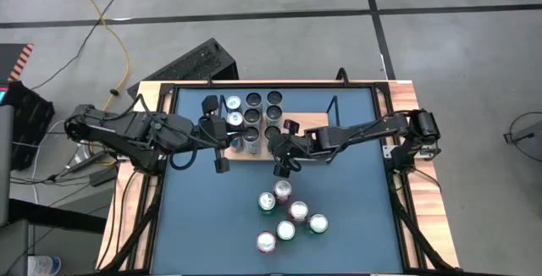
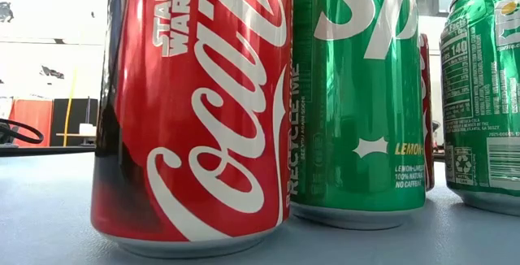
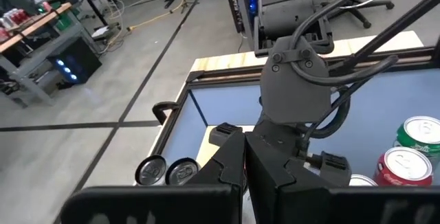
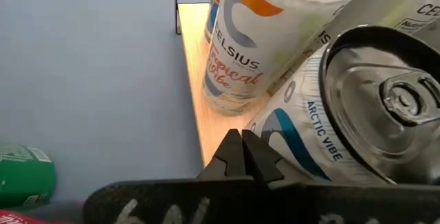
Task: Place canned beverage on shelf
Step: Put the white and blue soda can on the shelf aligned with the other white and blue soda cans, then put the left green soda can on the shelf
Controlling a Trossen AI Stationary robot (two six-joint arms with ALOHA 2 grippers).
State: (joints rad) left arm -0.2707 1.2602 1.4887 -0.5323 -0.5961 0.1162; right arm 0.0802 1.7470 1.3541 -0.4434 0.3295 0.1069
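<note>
The shelf (image 1: 318, 122) is a light-wood board with black wire rails at the table's far middle. Several cans stand on it (image 1: 253, 101). My right gripper (image 1: 273, 147) is shut at the shelf's near edge, its tips (image 4: 240, 150) next to a white Celsius "Arctic Vibe" can (image 4: 344, 114). A second Celsius can (image 4: 254, 38) stands behind it on the board (image 4: 196, 80). My left gripper (image 1: 227, 135), shut and empty (image 3: 245, 157), is at the shelf's left end, facing the right arm's wrist (image 3: 295, 93). Several Coke and Sprite cans (image 1: 288, 212) stand upright on the blue tabletop. My right gripper has its shut fingertips close against the top rim of the Arctic Vibe can (image 4: 278, 138), coming angled down from the table's right. I cannot tell whether they touch it.
The loose cans stand in a cluster toward the table's near edge; the low view shows a Coke can (image 2: 191, 110) and Sprite cans (image 2: 357, 94) close up. A wooden rim (image 1: 140, 191) with black rails borders the blue top. A black case (image 1: 199, 60) lies beyond the far edge.
</note>
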